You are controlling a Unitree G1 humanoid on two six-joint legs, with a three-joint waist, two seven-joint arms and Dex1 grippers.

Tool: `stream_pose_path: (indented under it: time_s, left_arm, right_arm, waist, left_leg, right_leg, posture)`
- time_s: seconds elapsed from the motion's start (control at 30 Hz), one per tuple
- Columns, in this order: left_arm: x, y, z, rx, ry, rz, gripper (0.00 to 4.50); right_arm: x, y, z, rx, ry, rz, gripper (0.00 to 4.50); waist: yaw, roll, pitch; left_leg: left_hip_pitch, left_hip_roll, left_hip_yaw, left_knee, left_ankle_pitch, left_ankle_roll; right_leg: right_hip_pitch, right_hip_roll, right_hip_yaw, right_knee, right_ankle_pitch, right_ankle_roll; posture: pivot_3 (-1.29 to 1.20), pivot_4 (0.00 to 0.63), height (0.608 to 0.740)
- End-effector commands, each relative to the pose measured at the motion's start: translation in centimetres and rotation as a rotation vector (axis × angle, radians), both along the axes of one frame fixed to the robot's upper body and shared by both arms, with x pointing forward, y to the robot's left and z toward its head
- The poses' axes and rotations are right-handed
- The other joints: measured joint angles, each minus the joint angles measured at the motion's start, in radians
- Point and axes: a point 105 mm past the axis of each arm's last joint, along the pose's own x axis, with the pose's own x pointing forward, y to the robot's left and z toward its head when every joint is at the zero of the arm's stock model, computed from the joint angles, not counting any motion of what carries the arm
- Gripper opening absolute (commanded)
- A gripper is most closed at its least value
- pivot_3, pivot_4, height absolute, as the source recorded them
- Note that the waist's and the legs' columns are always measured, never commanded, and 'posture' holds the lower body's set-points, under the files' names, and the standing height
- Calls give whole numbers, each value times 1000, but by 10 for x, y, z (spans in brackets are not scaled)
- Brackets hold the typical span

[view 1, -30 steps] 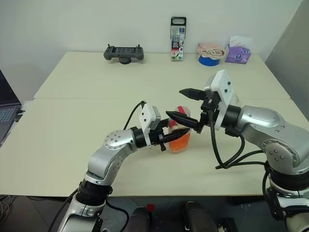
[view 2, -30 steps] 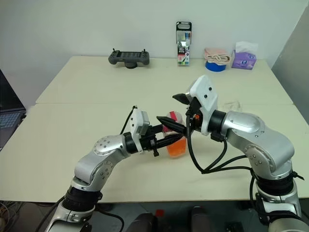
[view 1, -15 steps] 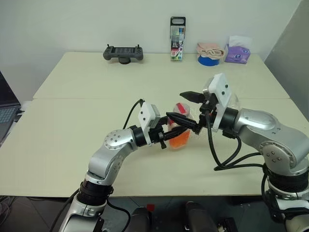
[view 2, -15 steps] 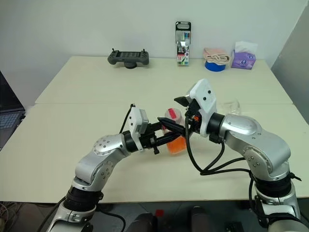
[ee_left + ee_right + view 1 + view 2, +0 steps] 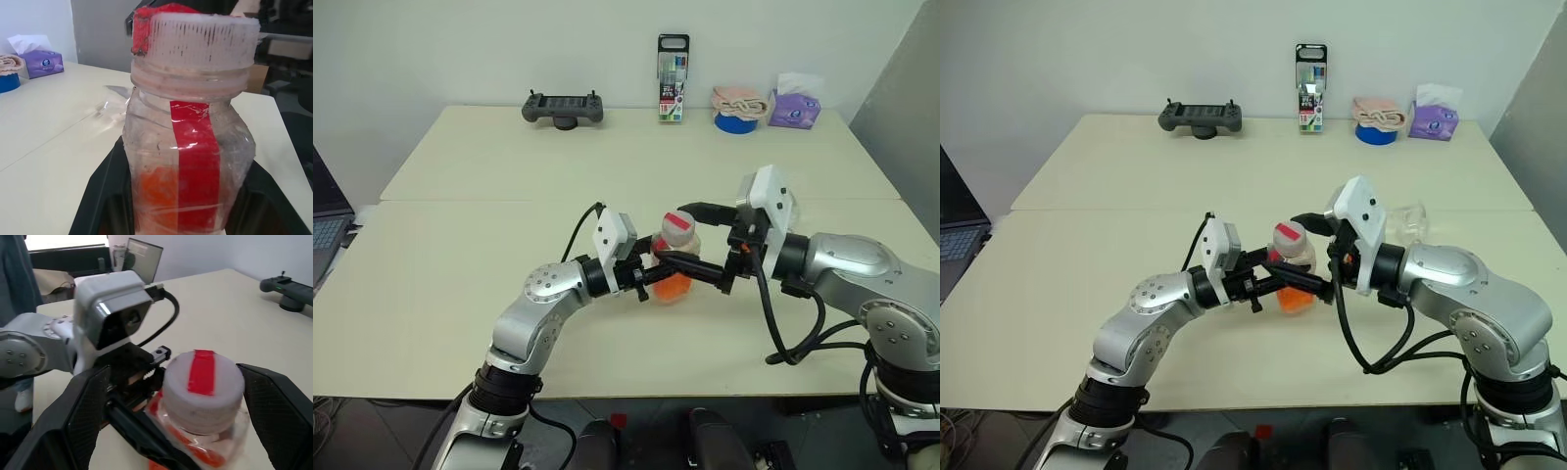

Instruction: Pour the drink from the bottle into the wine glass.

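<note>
Near the front middle of the pale desk [image 5: 460, 294], the bottle [image 5: 675, 264] is up in the air between the two arms, held by the left gripper [image 5: 651, 277], whose jaws are clamped on its squarish lower body from the robot's left. Its drink [image 5: 674, 286], a translucent orange-red liquid, fills only the lower part of the bottle, and a strip of red tape runs up the clear wall to the neck, as the left wrist view shows. On top sits the red-and-white cap [image 5: 677, 223], white and ribbed at the side with a red stripe across it. The right gripper [image 5: 195, 416] reaches in from the robot's right with its jaws wide apart, one black finger on either side of the cap and neck, neither pad seen touching it. The wine glass [image 5: 1408, 217] is behind the right arm, toward the desk's right side, mostly hidden by the wrist housing, so only part of its clear bowl can be made out. Along the far edge of the desk lie a dark handheld controller [image 5: 564, 106], an upright pack of markers [image 5: 673, 79], a blue tape roll [image 5: 737, 119] with a pale cloth on it, and a purple tissue box [image 5: 795, 108].
</note>
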Motion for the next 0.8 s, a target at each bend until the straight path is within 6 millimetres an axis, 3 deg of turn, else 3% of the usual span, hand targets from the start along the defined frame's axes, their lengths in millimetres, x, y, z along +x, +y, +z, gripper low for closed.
stream_pose_path:
  time_s: [0.03,0.4,0.8]
  left_arm:
    - [-2,1,18,-25,-81,-3,1691]
    - [-2,0,18,-26,-78,-3,1691]
    - [-3,-1,17,-27,-74,1,1691]
  right_arm:
    - [0,1,11,32,-44,-25,4312]
    - [11,14,7,32,-42,-79,4312]
    - [34,15,11,46,-68,-189,4312]
  waist:
    - [0,0,0]
    - [-1,0,0]
    - [-1,0,0]
  left_leg:
    - [0,0,0,0,0,0]
    - [0,0,0,0,0,0]
    - [0,0,0,0,0,0]
  right_leg:
    - [0,0,0,0,0,0]
    - [0,0,0,0,0,0]
    - [0,0,0,0,0,0]
  posture:
    - [0,150,740]
    - [0,150,740]
    - [0,150,740]
